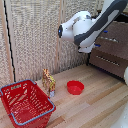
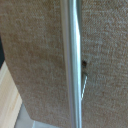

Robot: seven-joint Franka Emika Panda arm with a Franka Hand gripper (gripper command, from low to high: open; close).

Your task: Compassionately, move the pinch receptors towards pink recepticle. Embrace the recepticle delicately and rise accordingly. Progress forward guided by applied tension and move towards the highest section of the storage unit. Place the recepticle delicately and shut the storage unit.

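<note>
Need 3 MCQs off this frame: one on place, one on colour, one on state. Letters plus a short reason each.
1. What stands just beside the red mesh basket?
A. toy giraffe
B. blue kettle
C. glass bottle

2. What colour is the flat bowl on the wooden floor?
A. green
B. red
C. white

3. Is the pink mug visible in either view?
A. yes, in the basket
B. yes, on the floor
C. no

Answers:
1. A: the toy giraffe stands at the basket's corner, toward the exterior view's right.
2. B: the bowl is plainly red.
3. C: neither view shows it; the wrist view shows only a silver bar against woven fabric.
</note>
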